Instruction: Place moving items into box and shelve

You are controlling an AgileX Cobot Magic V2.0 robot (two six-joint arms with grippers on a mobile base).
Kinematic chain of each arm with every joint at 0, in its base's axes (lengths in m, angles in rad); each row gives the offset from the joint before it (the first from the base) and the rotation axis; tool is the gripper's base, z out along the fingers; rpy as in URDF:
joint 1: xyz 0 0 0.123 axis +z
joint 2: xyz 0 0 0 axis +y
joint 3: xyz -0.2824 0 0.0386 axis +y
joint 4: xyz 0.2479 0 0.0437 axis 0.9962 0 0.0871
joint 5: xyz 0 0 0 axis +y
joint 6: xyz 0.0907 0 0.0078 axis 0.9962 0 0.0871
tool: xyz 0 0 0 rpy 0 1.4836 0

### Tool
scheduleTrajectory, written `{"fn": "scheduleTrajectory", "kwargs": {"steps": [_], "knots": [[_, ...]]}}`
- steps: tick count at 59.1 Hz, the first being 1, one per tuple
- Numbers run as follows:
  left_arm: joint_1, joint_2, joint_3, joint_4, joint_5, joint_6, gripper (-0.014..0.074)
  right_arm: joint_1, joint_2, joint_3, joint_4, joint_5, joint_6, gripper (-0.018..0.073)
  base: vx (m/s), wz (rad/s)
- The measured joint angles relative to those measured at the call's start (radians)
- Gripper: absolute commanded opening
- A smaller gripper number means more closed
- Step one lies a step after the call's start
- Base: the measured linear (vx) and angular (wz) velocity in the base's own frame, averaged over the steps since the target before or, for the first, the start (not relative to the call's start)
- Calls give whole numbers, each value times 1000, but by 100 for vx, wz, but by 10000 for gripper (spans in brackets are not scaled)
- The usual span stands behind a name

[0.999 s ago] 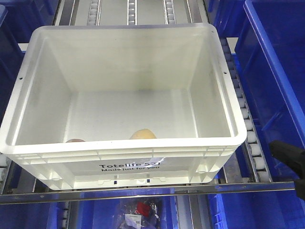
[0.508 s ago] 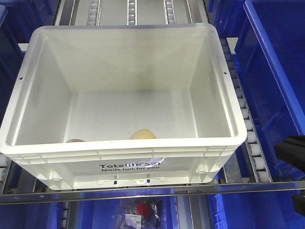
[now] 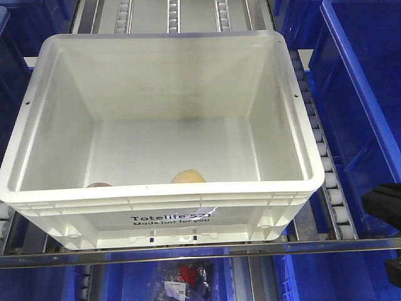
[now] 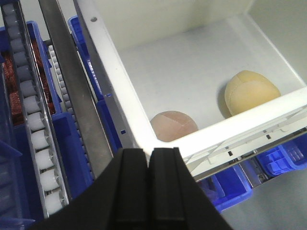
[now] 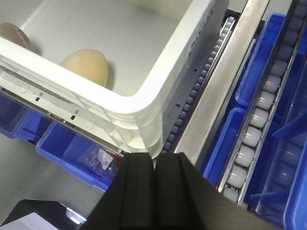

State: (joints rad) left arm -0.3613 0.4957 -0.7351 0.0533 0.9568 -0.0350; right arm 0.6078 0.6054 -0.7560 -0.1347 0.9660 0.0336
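The box [image 3: 163, 194], a large white crate with black print on its front, sits on the roller shelf. Two moving items lie inside against its near wall: a pale yellow ball [image 3: 188, 176] and a brownish one [image 3: 99, 184]. In the left wrist view my left gripper [image 4: 149, 152] is shut and empty, just outside the box's near left corner [image 4: 139, 139], with the brownish item [image 4: 173, 126] and yellow item [image 4: 252, 92] beyond. My right gripper [image 5: 154, 158] is shut and empty below the near right corner [image 5: 139, 103]; the yellow item [image 5: 85, 66] lies inside.
Blue bins [image 3: 363, 94] flank the box on both sides, and more [image 3: 182, 279] sit on the level below. Roller tracks [image 3: 316, 135] run alongside. A metal rail [image 3: 188, 254] crosses in front. A dark part of my right arm [image 3: 383, 205] shows at the right edge.
The dark arm part at the right edge of the front view has drawn back to the right. The box and both items have not moved.
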Motion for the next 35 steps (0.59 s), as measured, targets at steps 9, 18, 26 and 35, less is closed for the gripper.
{"fn": "scheduleTrajectory", "kwargs": {"steps": [9, 18, 26, 35], "knots": [[19, -29, 1, -2, 1, 2, -22, 0, 0, 0, 0, 1, 0, -15, 0, 0], [137, -155, 101, -2, -125, 2, -22, 0, 0, 0, 0, 2, 0, -15, 0, 0], [244, -286, 327, -2, -357, 2, -22, 0, 0, 0, 3, 3, 0, -15, 0, 0], [312, -408, 567, -2, -590, 3, -22, 0, 0, 0, 3, 4, 0, -15, 0, 0]]}}
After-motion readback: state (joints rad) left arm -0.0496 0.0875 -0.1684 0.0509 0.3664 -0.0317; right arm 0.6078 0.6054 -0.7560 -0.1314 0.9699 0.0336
